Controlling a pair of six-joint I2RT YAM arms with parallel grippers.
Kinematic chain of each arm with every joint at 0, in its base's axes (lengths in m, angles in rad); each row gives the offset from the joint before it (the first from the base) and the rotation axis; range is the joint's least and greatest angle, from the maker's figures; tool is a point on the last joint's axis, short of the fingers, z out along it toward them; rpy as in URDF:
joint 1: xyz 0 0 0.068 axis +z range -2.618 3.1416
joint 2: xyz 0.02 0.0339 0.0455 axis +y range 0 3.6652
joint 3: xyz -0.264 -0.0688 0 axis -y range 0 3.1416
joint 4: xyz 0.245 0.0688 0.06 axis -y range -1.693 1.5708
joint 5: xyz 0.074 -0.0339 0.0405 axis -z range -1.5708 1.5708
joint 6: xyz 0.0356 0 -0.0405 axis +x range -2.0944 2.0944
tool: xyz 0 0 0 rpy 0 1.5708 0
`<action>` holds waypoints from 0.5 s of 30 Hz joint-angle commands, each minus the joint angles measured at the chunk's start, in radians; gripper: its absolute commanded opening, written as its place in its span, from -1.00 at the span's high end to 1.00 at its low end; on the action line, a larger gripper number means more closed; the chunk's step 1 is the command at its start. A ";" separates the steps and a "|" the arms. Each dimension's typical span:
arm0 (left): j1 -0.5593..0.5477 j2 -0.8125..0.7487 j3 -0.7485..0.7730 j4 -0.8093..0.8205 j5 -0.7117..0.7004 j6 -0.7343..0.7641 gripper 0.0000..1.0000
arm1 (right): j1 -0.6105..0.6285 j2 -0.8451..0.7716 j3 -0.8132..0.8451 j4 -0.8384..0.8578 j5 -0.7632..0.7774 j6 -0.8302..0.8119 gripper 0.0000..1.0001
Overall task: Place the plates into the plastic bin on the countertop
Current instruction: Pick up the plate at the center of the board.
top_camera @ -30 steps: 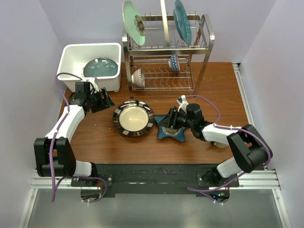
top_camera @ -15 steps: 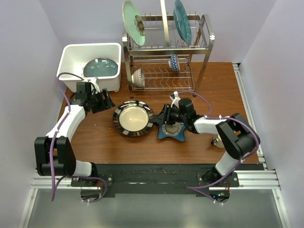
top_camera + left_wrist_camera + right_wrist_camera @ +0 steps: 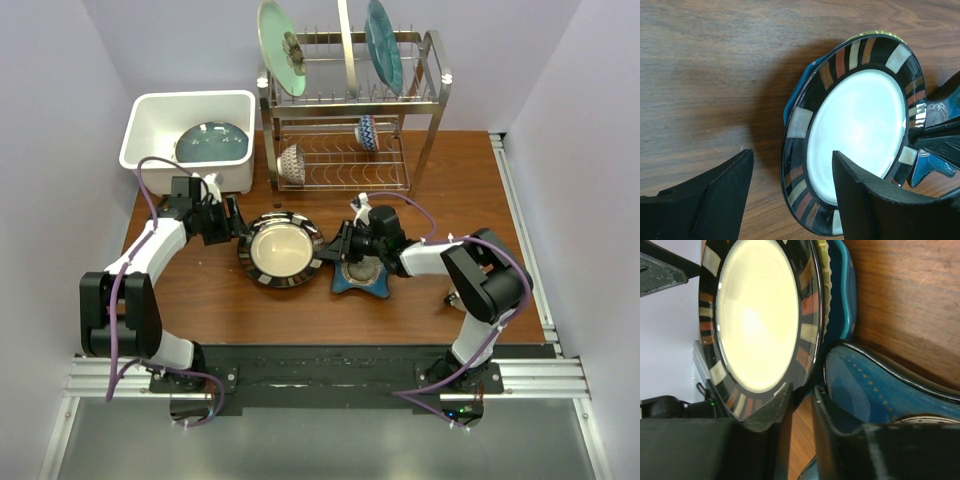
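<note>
The black-striped plate [image 3: 283,250] with a cream centre lies mid-table on top of a teal plate [image 3: 797,95]. My left gripper [image 3: 237,228] is open, its jaws either side of the striped plate's left rim [image 3: 805,165]. My right gripper [image 3: 338,248] is closed to a narrow gap on the striped plate's right rim [image 3: 812,340], above the dark blue star-shaped plate [image 3: 352,285], which also shows in the right wrist view [image 3: 875,390]. The white plastic bin [image 3: 135,125] stands at the back left with a grey-teal plate [image 3: 212,142] inside.
A two-tier steel dish rack [image 3: 420,110] stands at the back centre, with a pale green flower plate [image 3: 280,45], a teal plate [image 3: 383,42] and two small bowls [image 3: 292,163]. White walls close in both sides.
My right gripper has moved left from over the star plate to the striped plate's right rim. My left gripper has moved right, to the striped plate's left rim.
</note>
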 commanded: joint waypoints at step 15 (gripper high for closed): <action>-0.005 0.012 -0.026 0.005 0.165 0.058 -0.18 | 0.025 0.041 0.033 0.104 -0.034 0.047 0.92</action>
